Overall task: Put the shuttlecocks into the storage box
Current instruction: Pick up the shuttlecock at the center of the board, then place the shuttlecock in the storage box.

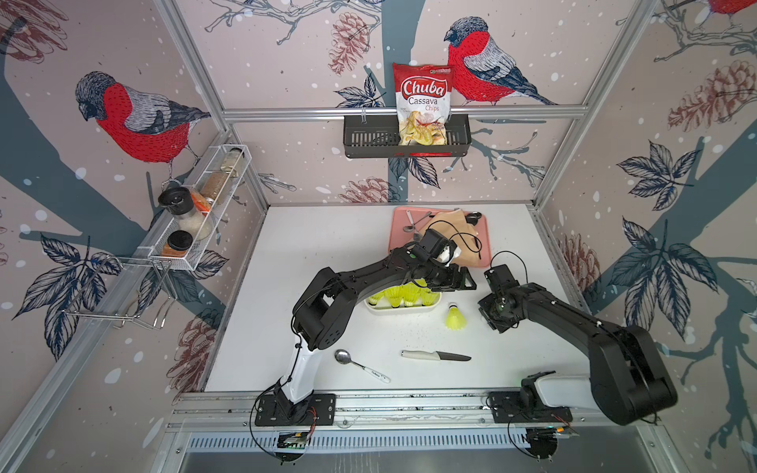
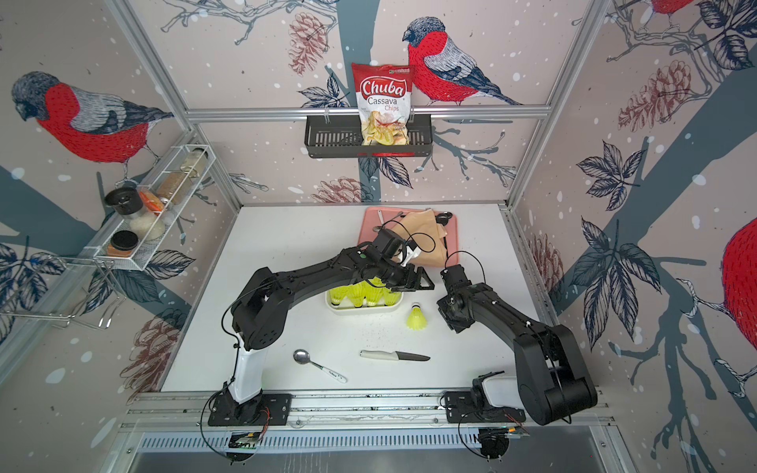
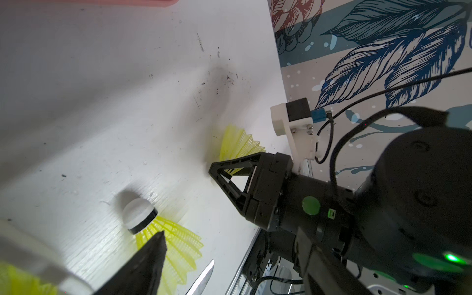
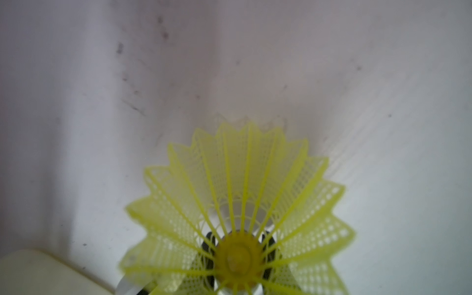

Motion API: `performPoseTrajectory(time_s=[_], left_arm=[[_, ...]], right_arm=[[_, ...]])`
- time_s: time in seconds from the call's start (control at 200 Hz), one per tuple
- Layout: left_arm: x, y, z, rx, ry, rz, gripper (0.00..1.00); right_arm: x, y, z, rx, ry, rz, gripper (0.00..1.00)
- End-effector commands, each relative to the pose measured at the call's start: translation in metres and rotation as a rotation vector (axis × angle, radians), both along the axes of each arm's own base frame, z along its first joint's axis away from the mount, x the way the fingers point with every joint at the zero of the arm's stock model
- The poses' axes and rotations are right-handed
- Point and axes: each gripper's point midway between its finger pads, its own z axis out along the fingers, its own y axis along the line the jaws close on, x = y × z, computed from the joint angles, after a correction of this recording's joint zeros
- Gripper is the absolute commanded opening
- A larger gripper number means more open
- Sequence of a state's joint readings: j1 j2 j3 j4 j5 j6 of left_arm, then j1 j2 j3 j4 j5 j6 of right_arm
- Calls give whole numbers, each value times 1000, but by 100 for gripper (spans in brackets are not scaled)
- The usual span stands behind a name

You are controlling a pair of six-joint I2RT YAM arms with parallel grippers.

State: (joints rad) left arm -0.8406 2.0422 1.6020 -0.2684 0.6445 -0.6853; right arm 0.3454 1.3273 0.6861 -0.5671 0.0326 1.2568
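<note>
Left arm stretched over shallow white plastic storage box [image 1: 403, 310], left gripper [image 1: 465, 282] jaws wide. Right arm bent down toward white tabletop's [image 1: 311, 286] right edge; right gripper [image 3: 217, 171] clamped on neon yellow mesh-skirted shuttlecock [image 4: 237, 194]. Similar shuttlecocks [image 1: 396, 295] stand in box; one loose shuttlecock [image 1: 455, 318] lies beside it, white tip toward the back.

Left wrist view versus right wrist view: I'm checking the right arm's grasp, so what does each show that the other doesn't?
Left wrist only: the right gripper from outside, shut on the held shuttlecock; a second shuttlecock on the table; the knife tip. Right wrist only: the inside of the held skirt, down to its hub. Both: that yellow skirt, the table, the storage box rim.
</note>
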Motion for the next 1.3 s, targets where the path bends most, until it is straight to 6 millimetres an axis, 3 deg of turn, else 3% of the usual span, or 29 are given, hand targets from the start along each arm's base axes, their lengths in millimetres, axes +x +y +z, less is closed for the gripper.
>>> performPoseTrajectory(time_s=[0.0,0.075,0.185,0.37,0.575,0.725,0.911,1.296], left_arm=[[13,7,25,-51,-40,49,82],[23,22,45,-75,-69,94,82],[37,59,68,-99,-98,177,82],[44,138,75,-77,-105,314,82],[29,221,57,-25,-94,468,82],[10,264,43,1,-83,566,83],[-10,287,34,12,-99,644,83],[-34,290,18,-4,-50,635,82]], right_arm=[[13,-2,24,-76,-68,52,24],[27,9,51,-114,-137,121,24],[43,41,88,-160,-236,267,24],[49,118,128,-174,-367,550,24],[36,194,133,-148,-407,788,24],[27,236,124,-155,-388,892,24],[21,266,107,-155,-348,960,24],[30,280,84,-208,-284,990,24]])
